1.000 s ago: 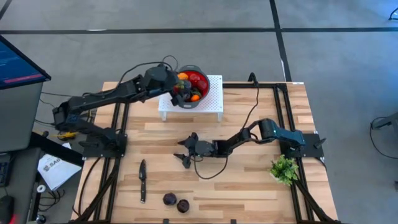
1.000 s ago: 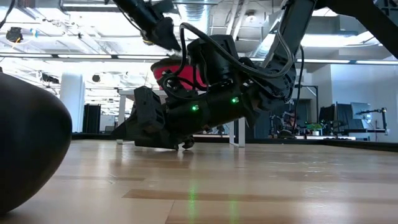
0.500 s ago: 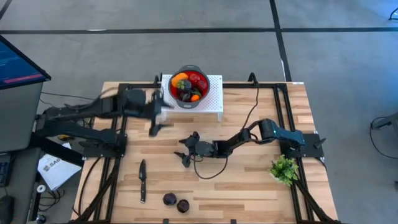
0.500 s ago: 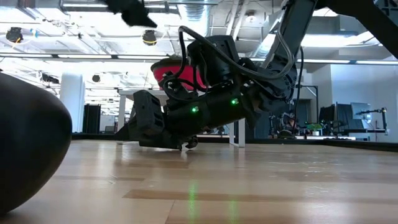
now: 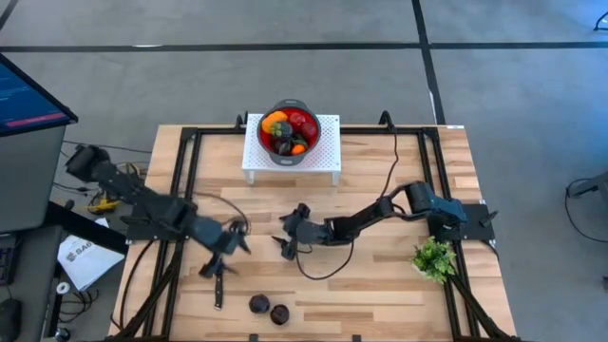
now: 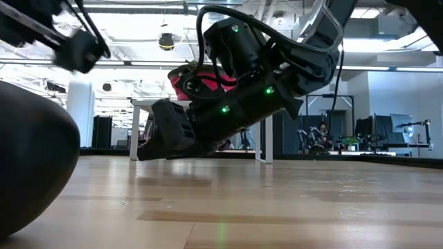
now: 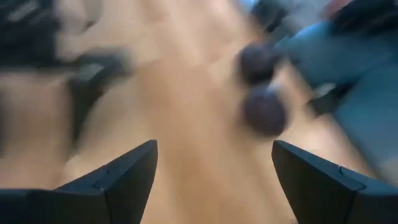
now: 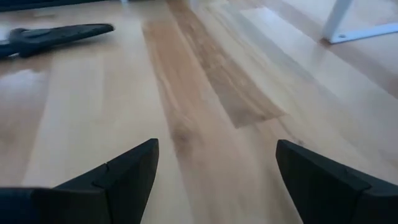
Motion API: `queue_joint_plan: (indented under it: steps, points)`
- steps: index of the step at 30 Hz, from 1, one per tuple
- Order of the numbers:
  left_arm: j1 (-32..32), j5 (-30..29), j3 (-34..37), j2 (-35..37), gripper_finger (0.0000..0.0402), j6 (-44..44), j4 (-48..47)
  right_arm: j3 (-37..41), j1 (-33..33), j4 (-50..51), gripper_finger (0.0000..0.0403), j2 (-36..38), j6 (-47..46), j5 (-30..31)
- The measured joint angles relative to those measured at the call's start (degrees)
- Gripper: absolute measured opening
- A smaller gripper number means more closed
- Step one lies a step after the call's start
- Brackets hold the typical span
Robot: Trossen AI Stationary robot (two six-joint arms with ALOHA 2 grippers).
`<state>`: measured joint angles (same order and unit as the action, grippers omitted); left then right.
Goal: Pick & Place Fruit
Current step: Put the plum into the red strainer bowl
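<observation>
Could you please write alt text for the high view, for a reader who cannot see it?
Seen from above, a wooden table holds a bowl of orange, red and dark fruit on a white stand at its far edge. The open left gripper is above a black knife near two dark purple fruits; the open right gripper is mid-table.

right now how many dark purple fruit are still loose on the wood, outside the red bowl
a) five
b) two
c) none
b: two dark purple fruit sit side by side near the table's front edge, beside the knife, while the rest are in the red bowl.
</observation>
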<state>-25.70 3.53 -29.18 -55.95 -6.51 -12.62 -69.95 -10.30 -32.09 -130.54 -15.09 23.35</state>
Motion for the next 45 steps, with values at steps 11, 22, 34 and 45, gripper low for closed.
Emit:
queue_joint_plan:
  steps: [11, 22, 34, 45]
  points:
    - [-12.6, -4.7, 4.7, -18.3, 0.0309, -3.4, 35.4, 0.0, -0.1, 0.0, 0.0317, 0.0, -0.4, 3.2]
    - [-17.4, -12.4, 1.1, -33.6, 0.0308, -10.3, 42.5, 0.0, -0.7, 0.0, 0.0317, 0.0, -2.5, 3.8]
    - [-20.6, -20.1, -1.1, -39.8, 0.0287, -16.2, 42.7, 0.0, -3.3, -0.1, 0.0317, 0.0, -5.1, 4.2]
    - [-19.7, -21.2, -1.1, -38.3, 0.0165, -22.1, 42.2, 0.0, -3.5, -0.1, 0.0317, 0.0, -5.9, 4.2]
